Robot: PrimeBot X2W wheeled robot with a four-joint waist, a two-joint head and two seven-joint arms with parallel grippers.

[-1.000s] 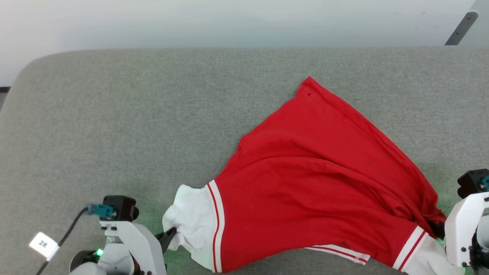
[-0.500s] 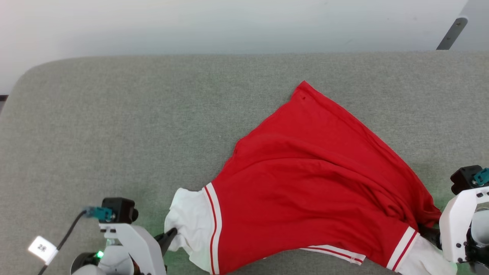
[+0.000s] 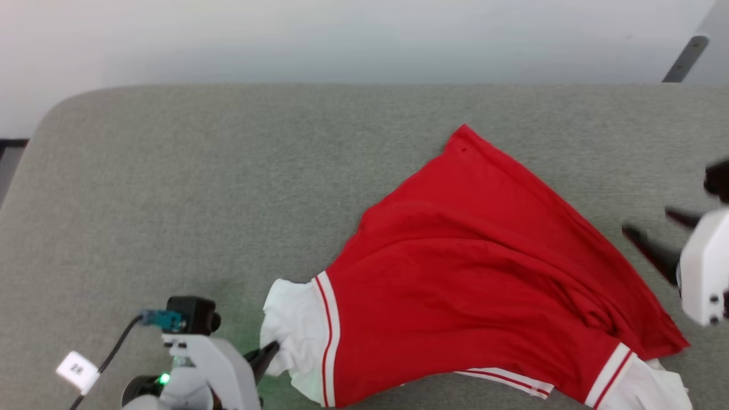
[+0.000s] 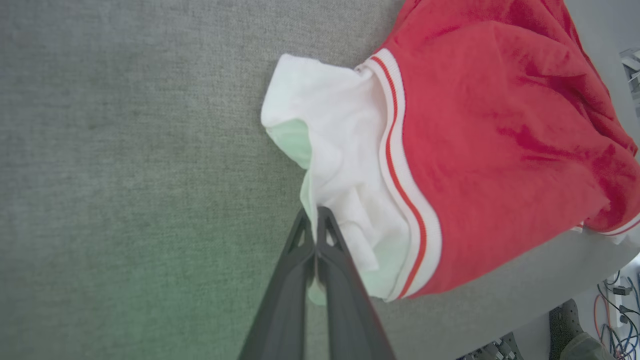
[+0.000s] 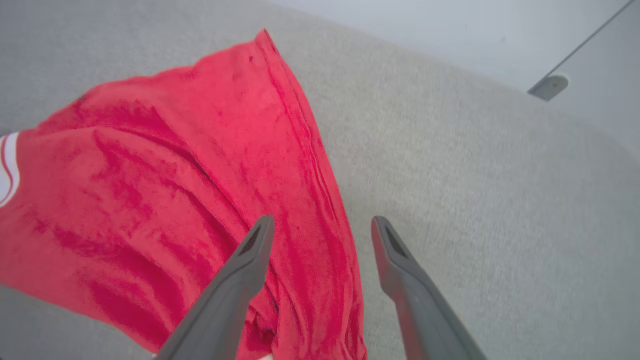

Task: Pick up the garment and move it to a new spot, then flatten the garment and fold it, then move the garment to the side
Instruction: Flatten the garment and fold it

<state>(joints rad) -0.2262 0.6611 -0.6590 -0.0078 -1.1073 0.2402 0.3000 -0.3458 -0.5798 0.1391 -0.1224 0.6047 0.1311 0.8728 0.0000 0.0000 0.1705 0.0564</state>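
Near left, the left end effector [image 4: 316,215] has its fingers pressed together on a thin fold of the left sleeve [image 4: 340,165], pinching the white cloth low over the grey worktop [image 3: 199,188]. That is a slim bite. A sharp tug could slip the fold out, and a pull from this side alone would likely drag the garment [image 3: 472,267] into a heap rather than flatten it. Along the near edge, the right sleeve [image 3: 649,384] lies loose and crumpled. The collar sits close to the worktop's near edge, so a careless sweep might take cloth over the side. The red body lies mid-worktop, right of centre, in slack ridges that bunch toward the right. Further back on the right, the right end effector [image 3: 645,221] is blurred, its fingers spread wide and holding nothing. Its wrist view shows one finger over red cloth and the other over bare worktop. At the far end the garment narrows to its far corner [image 3: 464,134]. A second ago the right end effector was clamped down at that right sleeve. It has since let go and swung away, and the sleeve has settled. The left pinch holds as before, and the head view itself has shifted slightly.
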